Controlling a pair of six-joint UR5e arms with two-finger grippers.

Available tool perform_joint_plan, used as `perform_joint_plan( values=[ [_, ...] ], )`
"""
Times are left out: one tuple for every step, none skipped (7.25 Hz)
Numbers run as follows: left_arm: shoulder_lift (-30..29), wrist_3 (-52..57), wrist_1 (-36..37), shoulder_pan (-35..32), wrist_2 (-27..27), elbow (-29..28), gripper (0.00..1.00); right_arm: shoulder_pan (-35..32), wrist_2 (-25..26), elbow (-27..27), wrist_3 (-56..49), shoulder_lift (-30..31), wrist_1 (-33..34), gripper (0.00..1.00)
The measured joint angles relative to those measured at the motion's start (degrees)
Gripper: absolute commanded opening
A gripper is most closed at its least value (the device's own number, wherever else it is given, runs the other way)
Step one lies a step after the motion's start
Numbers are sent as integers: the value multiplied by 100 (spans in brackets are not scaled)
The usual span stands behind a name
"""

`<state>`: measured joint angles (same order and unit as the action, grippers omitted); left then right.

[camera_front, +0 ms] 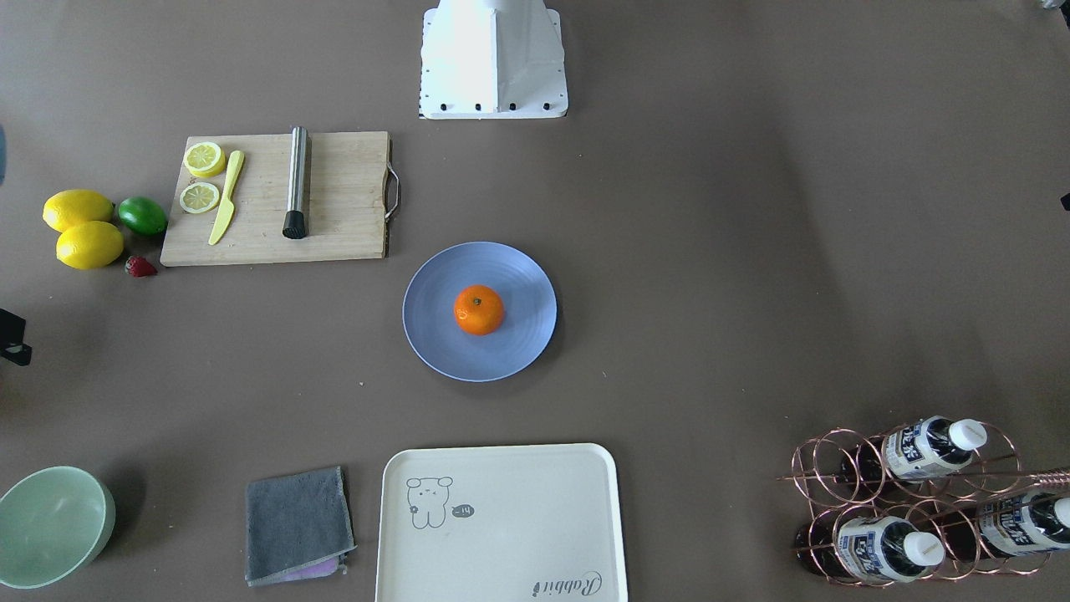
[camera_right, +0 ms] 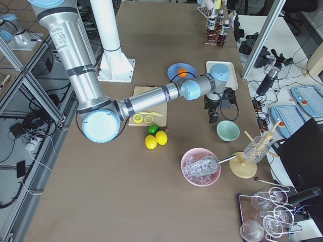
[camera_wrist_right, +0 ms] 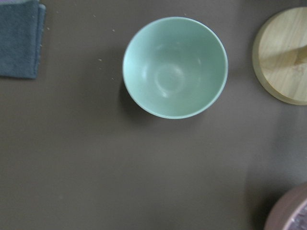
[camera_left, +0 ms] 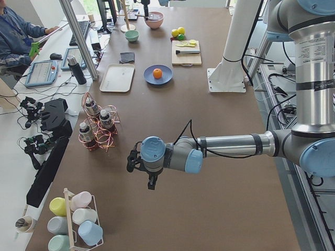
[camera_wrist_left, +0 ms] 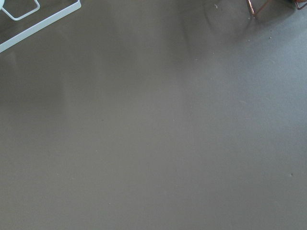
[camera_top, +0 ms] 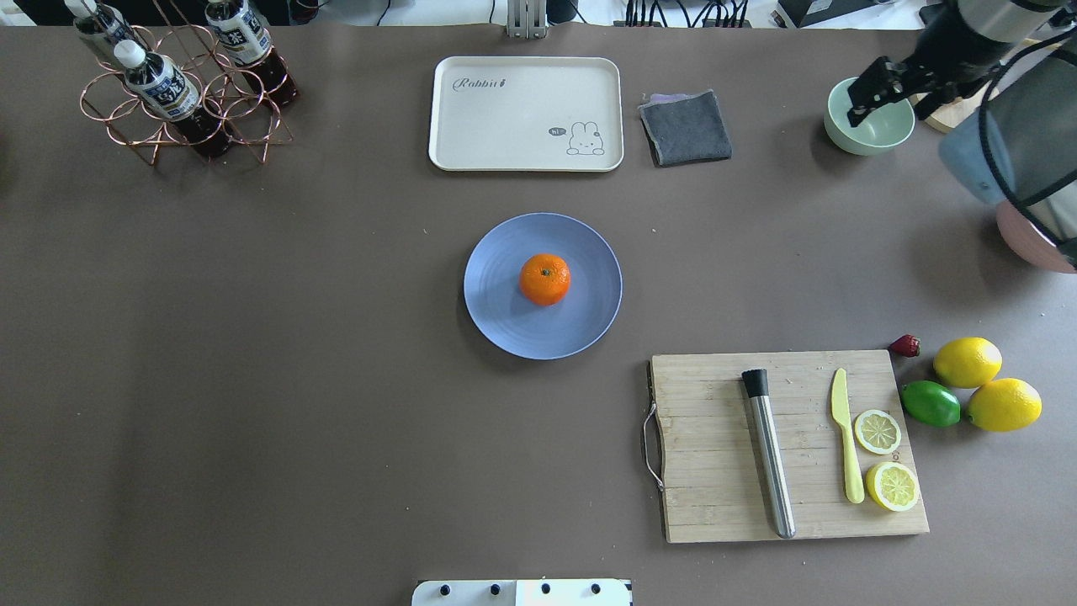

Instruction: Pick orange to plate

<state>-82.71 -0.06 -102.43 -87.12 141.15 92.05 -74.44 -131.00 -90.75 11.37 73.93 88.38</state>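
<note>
Orange (camera_top: 544,279): sits at the centre of the periwinkle plate (camera_top: 505,328), mid-bench.
Right hand (camera_top: 860,108): over the mint-green bowl (camera_top: 885,135), near the bench's far right corner; fingers wide open.
Left hand (camera_left: 152,182): over bare bench; fingers wide open.

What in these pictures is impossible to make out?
Plate centre: covered by the orange.
Bottles: front view's edge clips one; labels too small.
</note>
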Motion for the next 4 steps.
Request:
perform_joint_plan(
  values=[
    [-63, 380, 368, -3, -6, 22, 98, -287, 8, 14, -446, 447, -21, 100],
    [-109, 643, 616, -45, -10, 39, 98, -491, 18, 8, -609, 813, -37, 100],
    [-129, 759, 721, -82, -27, 45, 98, -616, 27, 5, -643, 1092, -42, 100],
    [-135, 803, 760, -99, -86, 56, 98, -668, 37, 24, -642, 1287, -42, 100]
  ],
)
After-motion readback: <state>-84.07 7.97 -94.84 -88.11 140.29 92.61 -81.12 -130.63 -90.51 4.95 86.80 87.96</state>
